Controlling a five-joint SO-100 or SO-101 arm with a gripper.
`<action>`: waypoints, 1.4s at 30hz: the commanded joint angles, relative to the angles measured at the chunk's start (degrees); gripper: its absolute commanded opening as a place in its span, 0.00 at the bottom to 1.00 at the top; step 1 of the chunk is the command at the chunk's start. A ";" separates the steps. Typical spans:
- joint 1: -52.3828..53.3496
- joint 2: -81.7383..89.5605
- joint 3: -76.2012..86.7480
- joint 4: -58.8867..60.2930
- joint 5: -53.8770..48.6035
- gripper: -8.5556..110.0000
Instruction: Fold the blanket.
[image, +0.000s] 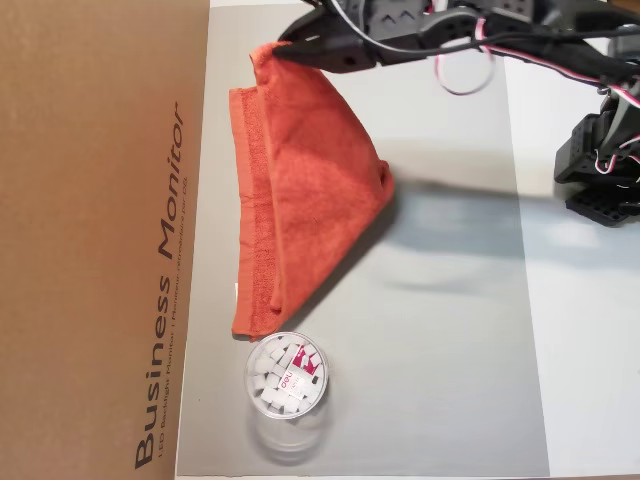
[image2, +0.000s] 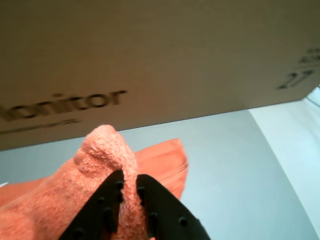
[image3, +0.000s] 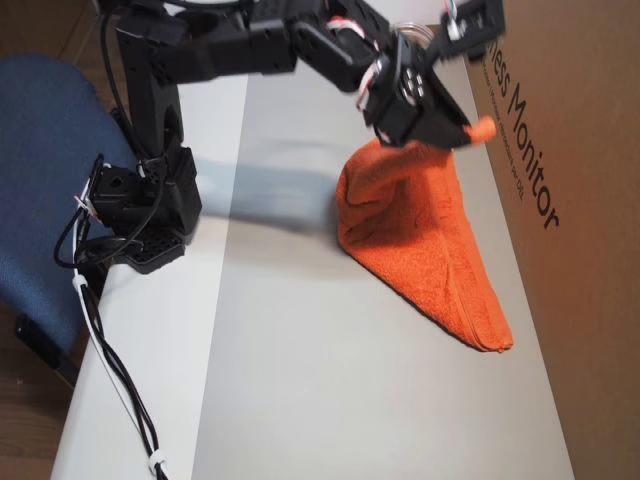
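The orange-red terry blanket (image: 305, 190) lies partly folded on the grey mat, its lower layers spread flat. One corner is lifted off the mat, so the cloth hangs in a tent shape. My gripper (image: 283, 50) is shut on that raised corner, close to the cardboard box. In the wrist view the black fingers (image2: 107, 200) pinch a fuzzy bunch of the blanket (image2: 107, 150) between them, and a flat hemmed part lies below. From the other overhead view, the gripper (image3: 470, 130) holds the corner above the draped blanket (image3: 430, 240).
A large cardboard box (image: 100, 240) printed "Business Monitor" borders the mat beside the blanket. A clear round cup (image: 287, 378) holding white pieces stands just past the blanket's far tip. The arm's base (image3: 140, 220) sits at the table edge by a blue chair (image3: 40, 170).
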 joint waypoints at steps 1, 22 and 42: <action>3.08 -5.45 -6.42 -4.66 0.35 0.07; 10.11 -36.47 -21.80 -17.31 -0.70 0.07; 10.99 -47.90 -34.54 -19.34 -11.16 0.09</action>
